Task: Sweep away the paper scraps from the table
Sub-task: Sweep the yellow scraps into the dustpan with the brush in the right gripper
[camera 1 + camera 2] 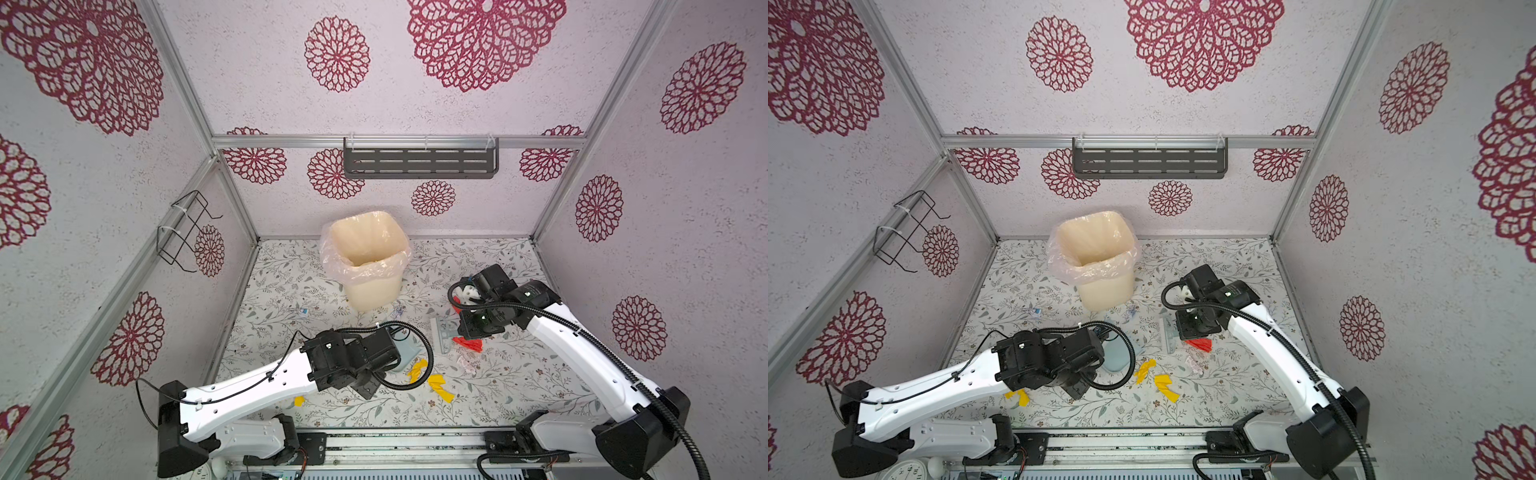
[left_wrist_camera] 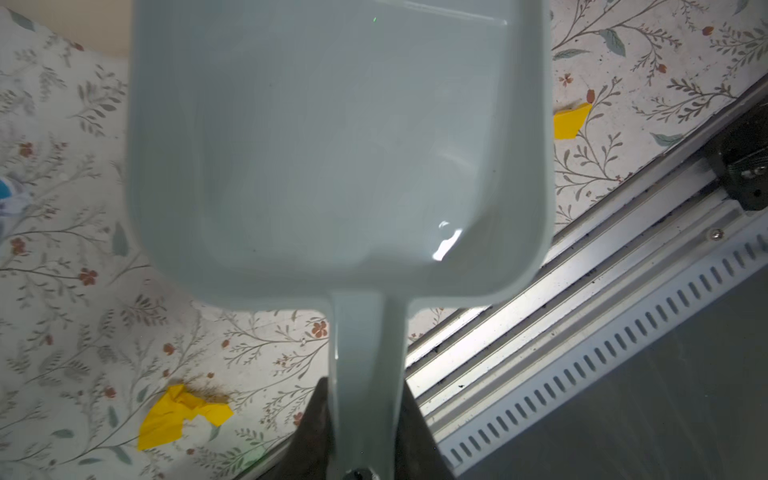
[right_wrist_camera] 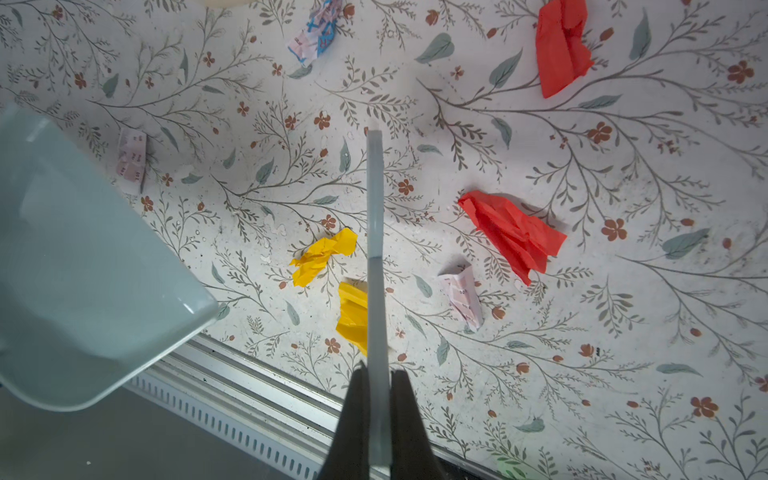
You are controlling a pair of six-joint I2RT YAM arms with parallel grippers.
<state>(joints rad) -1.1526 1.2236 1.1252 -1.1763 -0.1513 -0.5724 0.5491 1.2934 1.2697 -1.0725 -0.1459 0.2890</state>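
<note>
My left gripper [image 2: 365, 386] is shut on the handle of the pale blue dustpan [image 2: 332, 145], which lies low over the table [image 1: 519, 374], left of the scraps; the pan [image 1: 405, 353] peeks out from under the wrist. My right gripper [image 3: 379, 370] is shut on the hand brush [image 3: 376, 199], seen edge-on; in a top view the brush [image 1: 442, 336] is just left of a red scrap [image 1: 469, 344]. Paper scraps lie around the tools: yellow ones [image 3: 324, 257] [image 3: 353, 316], red ones [image 3: 515, 232] [image 3: 559, 45], a pale pink one [image 3: 463, 297]. Another yellow scrap [image 1: 299, 401] lies under the left arm.
A cream bin [image 1: 365, 257] with a clear liner stands at the back middle. A metal rail [image 1: 407, 440] runs along the table's front edge. A wire rack [image 1: 187, 232] hangs on the left wall and a dark shelf [image 1: 419, 160] on the back wall.
</note>
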